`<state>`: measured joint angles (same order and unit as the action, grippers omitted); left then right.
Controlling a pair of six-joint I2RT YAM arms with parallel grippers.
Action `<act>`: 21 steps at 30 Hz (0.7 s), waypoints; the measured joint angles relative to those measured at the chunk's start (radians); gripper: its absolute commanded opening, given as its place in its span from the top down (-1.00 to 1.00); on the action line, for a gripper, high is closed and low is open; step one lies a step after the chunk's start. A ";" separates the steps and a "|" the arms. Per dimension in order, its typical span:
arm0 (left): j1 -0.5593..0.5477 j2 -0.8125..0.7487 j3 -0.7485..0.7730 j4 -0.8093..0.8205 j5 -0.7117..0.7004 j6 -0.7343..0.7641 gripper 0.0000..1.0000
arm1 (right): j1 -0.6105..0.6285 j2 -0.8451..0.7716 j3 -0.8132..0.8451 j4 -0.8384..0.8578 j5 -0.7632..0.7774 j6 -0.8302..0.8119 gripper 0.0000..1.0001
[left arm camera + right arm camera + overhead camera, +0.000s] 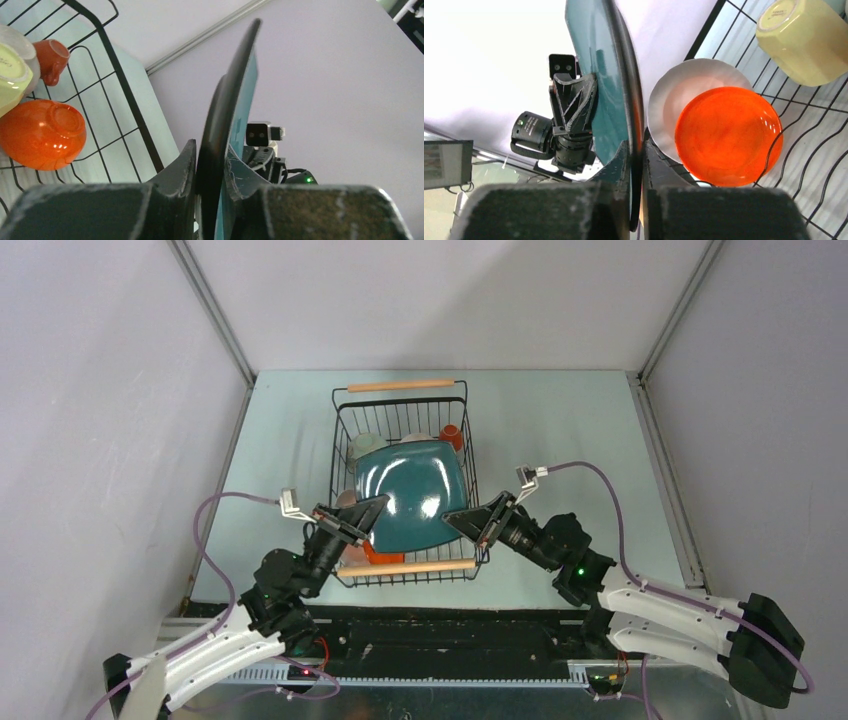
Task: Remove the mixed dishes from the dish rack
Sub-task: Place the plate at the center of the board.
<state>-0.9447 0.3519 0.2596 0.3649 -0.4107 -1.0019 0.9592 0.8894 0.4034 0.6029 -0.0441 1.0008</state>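
Observation:
A dark teal square plate [412, 492] hangs tilted above the black wire dish rack [340, 425], held by both grippers. My left gripper [372, 510] is shut on its left edge, and my right gripper [462, 520] is shut on its right edge. In the left wrist view the plate's rim [227, 100] stands edge-on between my fingers [175, 170]. In the right wrist view the rim [624, 75] is clamped the same way. Below lie an orange plate [726, 135], a white bowl [669, 95], a pale yellow mug [806, 40], an orange bowl [42, 135] and a small orange cup [50, 57].
The rack has two wooden rod handles, one far [400, 386] and one near [405, 568]. A pale green bowl [366, 446] and the orange cup [451, 436] sit at the rack's far end. Pale table surface [560, 440] lies on both sides, with grey walls around.

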 measured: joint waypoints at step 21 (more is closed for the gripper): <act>0.000 0.093 0.275 -0.328 -0.047 0.091 -0.97 | 0.009 -0.269 -0.029 -0.298 0.244 -0.052 1.00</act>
<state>-0.9447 0.4450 0.5346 0.0372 -0.4576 -0.9112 0.9684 0.6209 0.3748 0.3050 0.1997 0.9485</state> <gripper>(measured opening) 0.988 0.052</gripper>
